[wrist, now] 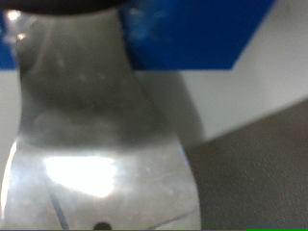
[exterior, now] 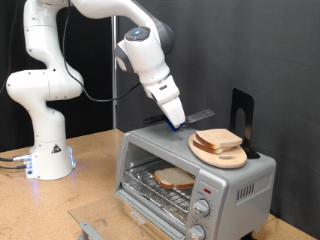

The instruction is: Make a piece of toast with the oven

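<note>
The silver toaster oven (exterior: pixel 240 185) stands at the exterior view's lower right. One slice of bread (exterior: pixel 173 179) lies on the wire rack inside it. A round wooden board (exterior: pixel 222 153) on the oven's roof carries more slices (exterior: pixel 218 139). My gripper (exterior: pixel 175 122) hangs just above the roof, to the left of the board. It is shut on the neck of a metal spatula (exterior: pixel 198 117), whose blade points towards the board. In the wrist view the shiny blade (wrist: pixel 91 135) and my gripper's blue finger (wrist: pixel 192 34) fill the picture.
A black upright stand (exterior: pixel 240 112) sits at the back of the oven roof. The oven has a red light (exterior: pixel 206 189) and two knobs (exterior: pixel 203 208) on its front. A grey metal piece (exterior: pixel 88 229) is the handle of the oven's open glass door. The robot base (exterior: pixel 45 150) stands at the left.
</note>
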`<state>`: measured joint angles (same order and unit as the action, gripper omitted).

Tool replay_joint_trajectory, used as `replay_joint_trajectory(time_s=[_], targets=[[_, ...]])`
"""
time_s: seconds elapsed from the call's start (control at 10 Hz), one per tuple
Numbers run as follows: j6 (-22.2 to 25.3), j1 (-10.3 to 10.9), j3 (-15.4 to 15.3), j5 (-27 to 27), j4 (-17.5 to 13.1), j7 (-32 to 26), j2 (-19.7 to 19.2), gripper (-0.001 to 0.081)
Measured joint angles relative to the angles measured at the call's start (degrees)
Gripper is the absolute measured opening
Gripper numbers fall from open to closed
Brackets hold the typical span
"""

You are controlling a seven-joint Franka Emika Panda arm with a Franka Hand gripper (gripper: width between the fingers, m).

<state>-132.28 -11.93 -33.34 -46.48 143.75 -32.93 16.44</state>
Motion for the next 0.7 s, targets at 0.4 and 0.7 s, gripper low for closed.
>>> replay_joint_trajectory(time_s=[0.4,0.7], targets=[[0.0,-1.1,0.3,2.6,0.2,0.5,0.3,0.0393],[-0.2,-1.6,0.3,3.2,0.5,0.5,0.4,0.0643]])
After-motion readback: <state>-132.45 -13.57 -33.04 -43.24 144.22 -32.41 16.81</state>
